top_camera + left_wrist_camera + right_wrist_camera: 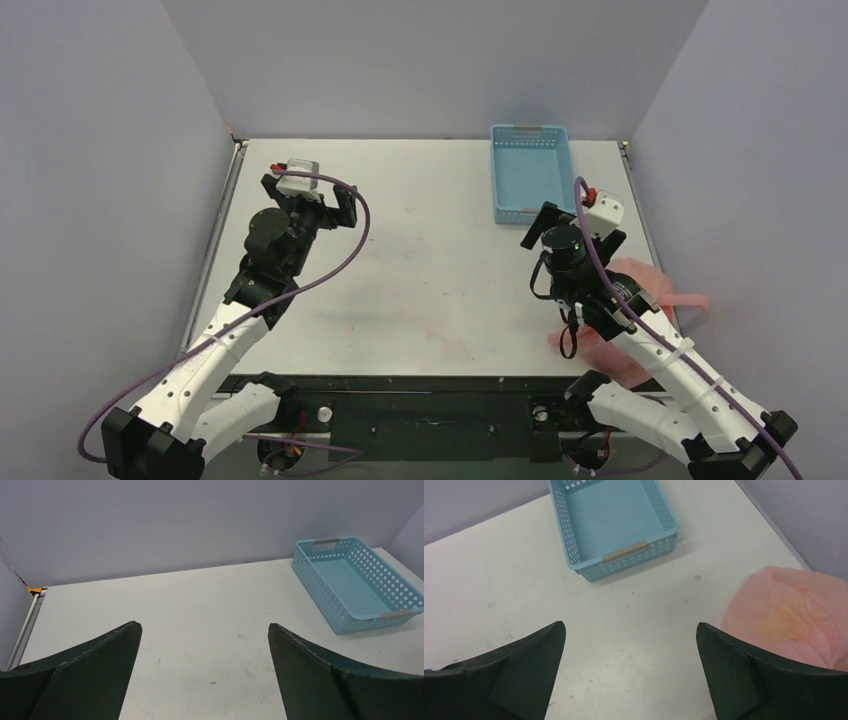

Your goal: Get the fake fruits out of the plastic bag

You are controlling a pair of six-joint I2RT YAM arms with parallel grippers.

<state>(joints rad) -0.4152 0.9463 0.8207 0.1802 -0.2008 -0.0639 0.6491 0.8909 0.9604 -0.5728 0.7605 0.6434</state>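
One plastic bag (819,595), one light-blue basket (532,175), two arms and two hands are in sight. The fake fruits cannot be counted: only a yellow-orange patch (781,614) shows through the pink film.

In the overhead view the bag lies at the lower right of the frame, at the right edge of the white tabletop (430,260), largely covered by the right arm, so only pink scraps show on either side of the arm. The basket sits at the upper right, near the back wall, with nothing in it, well apart from the bag.

The right wrist view shows what the overhead one hides: the bag's crinkled surface at the right edge of the frame, just beside the right finger. The right hand (630,625) is released, its fingers spread wide over bare tabletop and grasping nothing, with the basket at top centre.

The left wrist view shows no bag at all. The left hand (202,626) is likewise released and holds nothing, and the basket lies at the frame's upper right.
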